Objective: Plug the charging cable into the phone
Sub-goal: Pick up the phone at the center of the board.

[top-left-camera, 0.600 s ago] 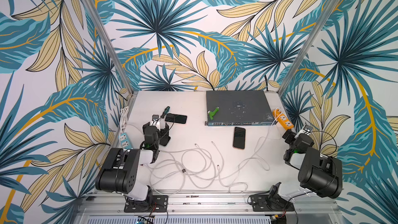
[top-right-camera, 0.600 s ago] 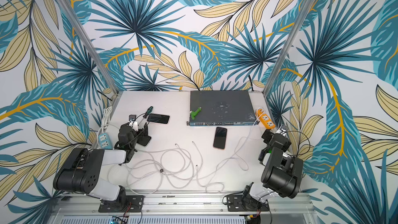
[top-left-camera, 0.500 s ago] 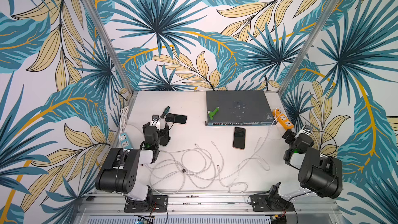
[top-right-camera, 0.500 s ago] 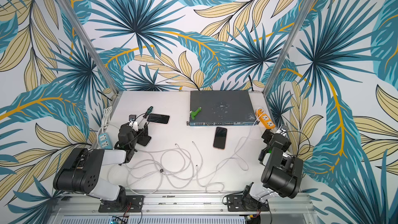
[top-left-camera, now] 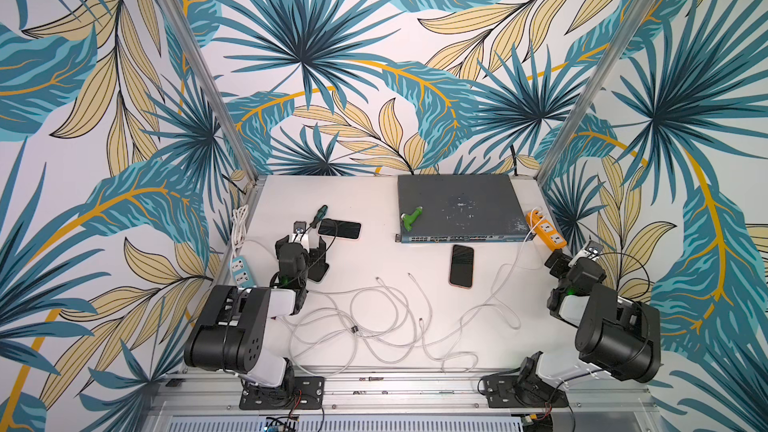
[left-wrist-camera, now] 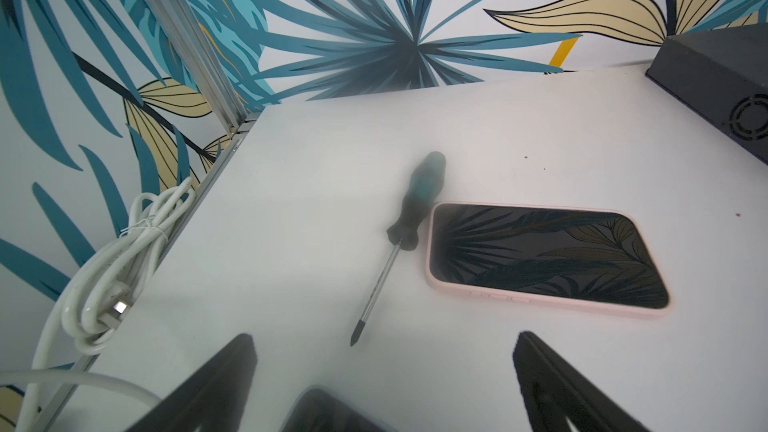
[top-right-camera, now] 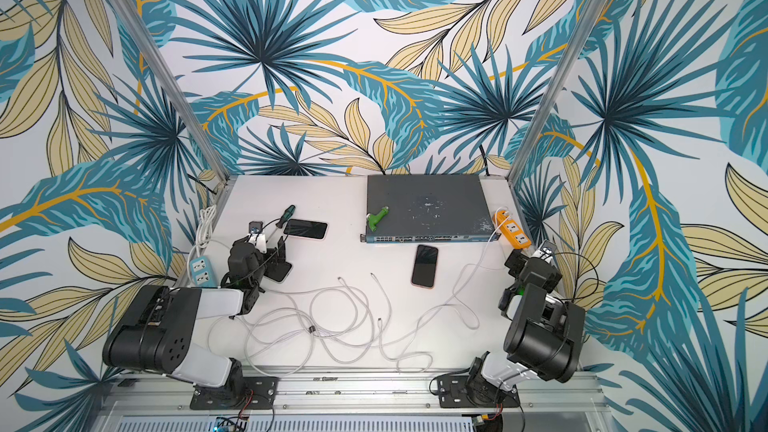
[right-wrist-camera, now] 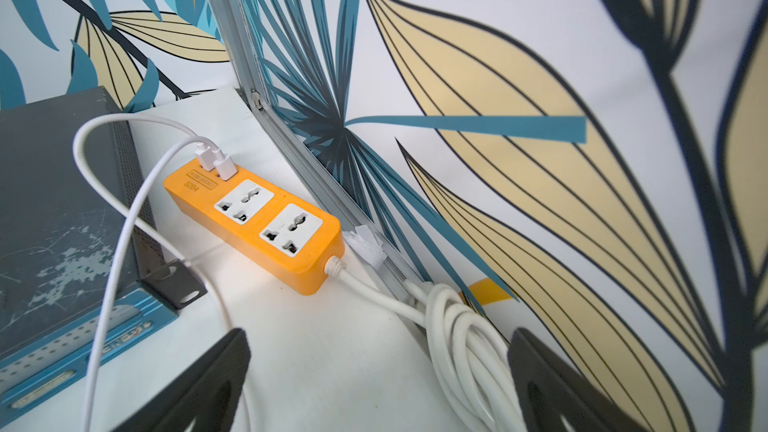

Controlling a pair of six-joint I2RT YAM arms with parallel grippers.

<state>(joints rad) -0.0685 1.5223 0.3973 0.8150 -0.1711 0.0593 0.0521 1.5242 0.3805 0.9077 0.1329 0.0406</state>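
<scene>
**Both claws spread wide and empty; phones and cables lie apart from them**

Your left arm is folded low at its edge of the desk (top-left-camera: 374,201). The elbow sits back near the base and the wrist reaches forward, so the left claw (left-wrist-camera: 384,338) tips down toward the surface. Its jaws stand wide apart with nothing between them. A screwdriver (left-wrist-camera: 399,238) lies just ahead of this claw. Just beside its handle a pink-cased phone (left-wrist-camera: 540,259) lies flat, screen up. A dark flat device (left-wrist-camera: 328,413) lies right below the claw, near the roots of its fingers.

Your right arm is folded in much the same way at the opposite edge. The right claw (right-wrist-camera: 379,332) is also spread wide and holds nothing. It faces an orange power strip (right-wrist-camera: 253,222) a little ahead of it, which has two white USB plugs (right-wrist-camera: 216,162) in its far end. A grey network switch (right-wrist-camera: 54,209) lies just beside the strip.

In both top views the centre phone (top-left-camera: 461,265) lies flat between the two claws, well apart from each, just in front of the switch. The charging cables (top-left-camera: 386,313) sprawl in loose white loops on the desk between your arms. The free cable ends (top-left-camera: 409,274) lie near the centre phone and do not touch it.
</scene>
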